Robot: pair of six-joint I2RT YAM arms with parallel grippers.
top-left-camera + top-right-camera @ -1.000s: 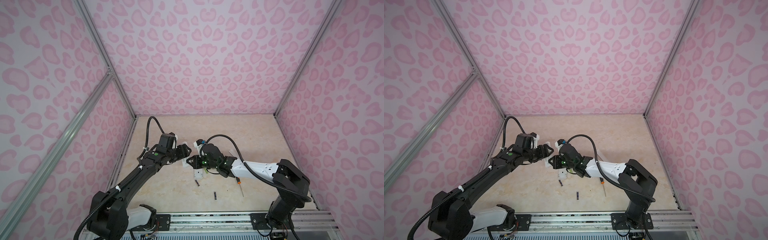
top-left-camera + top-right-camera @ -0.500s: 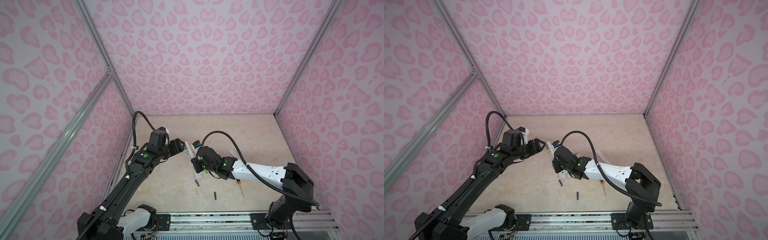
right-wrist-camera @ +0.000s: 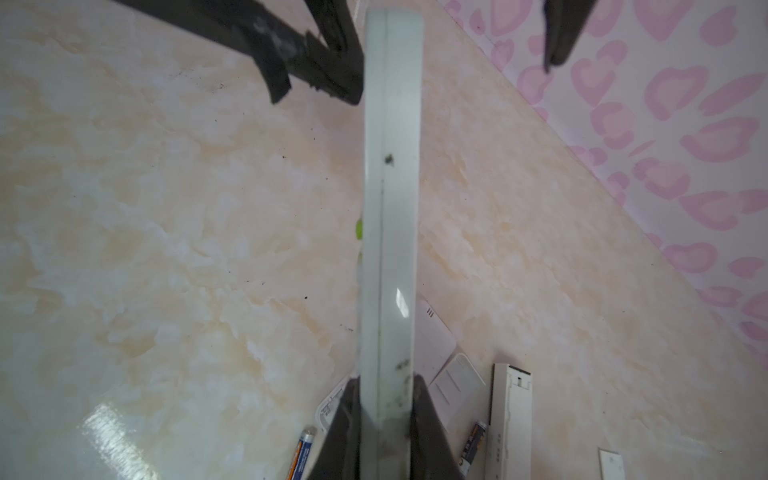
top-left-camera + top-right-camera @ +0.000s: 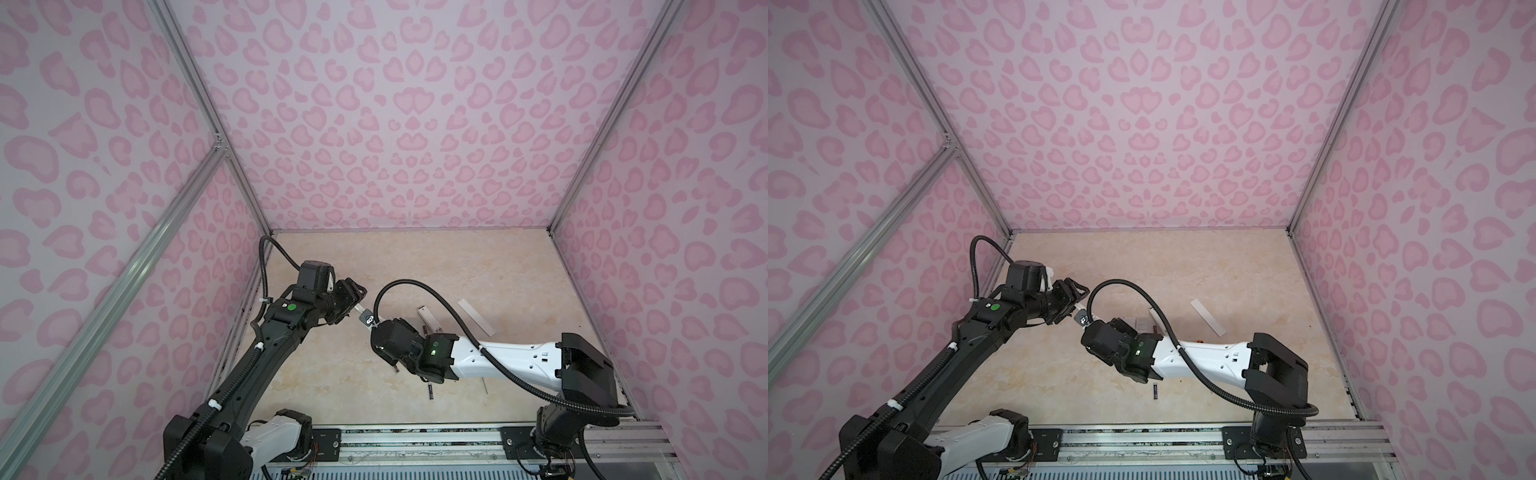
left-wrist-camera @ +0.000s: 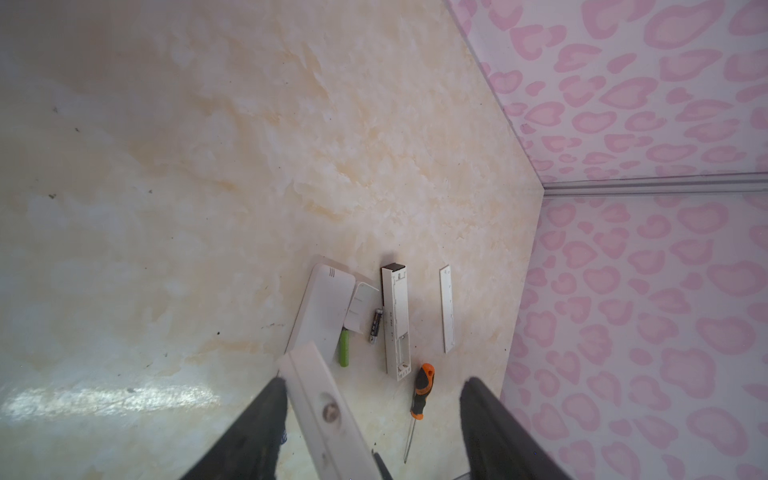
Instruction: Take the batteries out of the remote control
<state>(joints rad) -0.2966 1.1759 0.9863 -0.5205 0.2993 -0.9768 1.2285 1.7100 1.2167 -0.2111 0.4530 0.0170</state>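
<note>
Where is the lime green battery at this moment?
In the left wrist view, the lime green battery lies on the table beside the wide white remote, with a black battery on its other side.

Black left arm [image 4: 266, 357], white-shelled right arm [image 4: 511, 361], each with a ribbed black cable [image 4: 400, 282].

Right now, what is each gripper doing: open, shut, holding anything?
Left gripper: open, fingers either side of the white remote's far end, not clamped.
Right gripper: shut on the white remote, held on edge.
</note>
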